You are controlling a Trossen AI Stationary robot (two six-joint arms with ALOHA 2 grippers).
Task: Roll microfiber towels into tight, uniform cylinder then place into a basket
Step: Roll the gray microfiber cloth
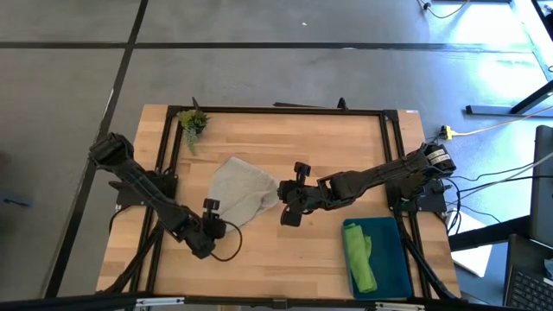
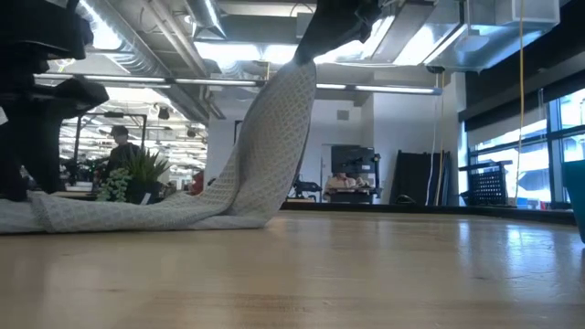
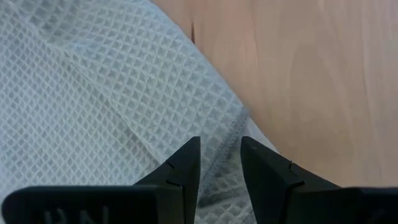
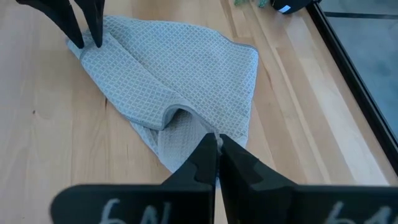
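The grey-beige microfiber towel lies at the table's middle, with its right end raised. My right gripper is shut on that raised end, seen from above as my right gripper. At the towel's near left corner, my left gripper is open, and its fingers stand on either side of the hemmed edge. The lime green towel lies rolled in the teal basket at the near right. My right gripper pinches the towel's bunched right end between its two fingers. It comes slanting down from the table's right side. That end is lifted clear, and the cloth slopes down from it in a band to the rest, which lies on the table. I cannot tell whether my left gripper touches the hem between its fingers.
A small green plant sprig stands at the table's far left corner. Bare wood stretches between the towel and the basket. Black frame rails border the table. A person shows in the room behind.
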